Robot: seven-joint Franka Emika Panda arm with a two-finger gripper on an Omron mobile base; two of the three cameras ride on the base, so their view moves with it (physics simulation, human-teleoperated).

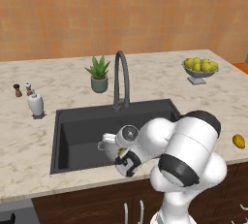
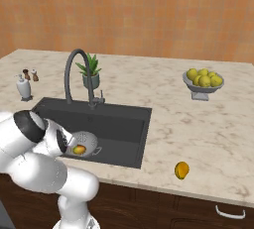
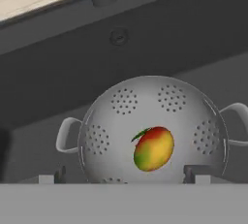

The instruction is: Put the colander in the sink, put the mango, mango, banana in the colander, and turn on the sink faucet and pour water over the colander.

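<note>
Item: colander [image 3: 155, 121], sitting in the sink [image 2: 126, 126] below the faucet [image 2: 74, 74]; one mango [image 3: 153, 148] is lying inside it. My pincer [image 3: 128, 175] is hovering just above the colander, fingers apart, gripping nothing. Second mango [image 2: 181, 170] is waiting right of the sink: probably firm, smooth, slippery; I am judging a grasp across its narrow middle best.

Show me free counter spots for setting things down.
Bare marble counter lies between the small potted plant and the grey footed fruit bowl, and right of the dark grey sink around the loose mango. Crowded: shakers.
</note>
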